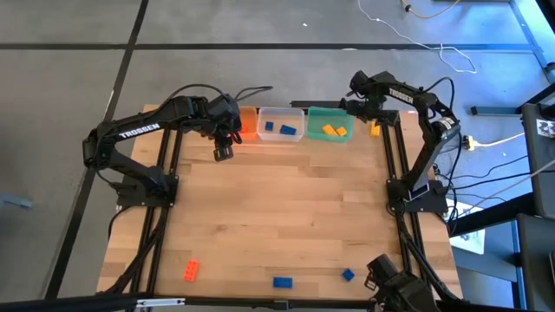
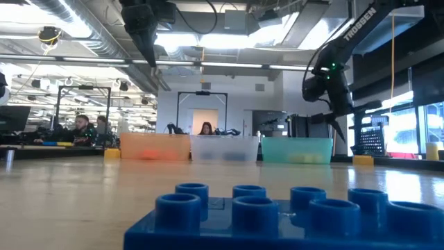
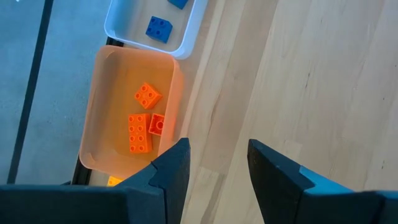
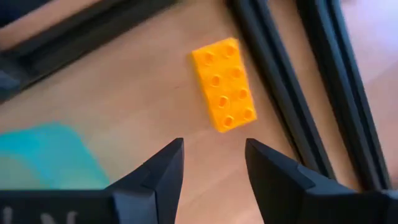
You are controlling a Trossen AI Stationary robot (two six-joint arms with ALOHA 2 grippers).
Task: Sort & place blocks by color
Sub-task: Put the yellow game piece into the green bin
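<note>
A yellow block (image 4: pixel 224 84) lies flat on the table at its far right corner (image 1: pixel 375 128), beside the green tub (image 1: pixel 329 123). My right gripper (image 4: pixel 214 155) hangs open just above that block, pointing down, and touches nothing. My left gripper (image 3: pixel 217 155) stands open above the table, next to the orange tub (image 3: pixel 130 112), which holds three orange blocks (image 3: pixel 139 132). The clear tub (image 1: pixel 280 124) holds blue blocks (image 3: pixel 159 28), and the green tub holds yellow ones (image 1: pixel 334 131). Near the front edge lie an orange block (image 1: pixel 192 270) and two blue blocks (image 1: pixel 283 282) (image 1: pixel 348 275).
The three tubs stand in a row along the far edge. Dark frame rails (image 4: pixel 280 68) run right beside the yellow block. Another small yellow block (image 2: pixel 111 153) lies left of the orange tub. The middle of the wooden table (image 1: pixel 286 208) is bare.
</note>
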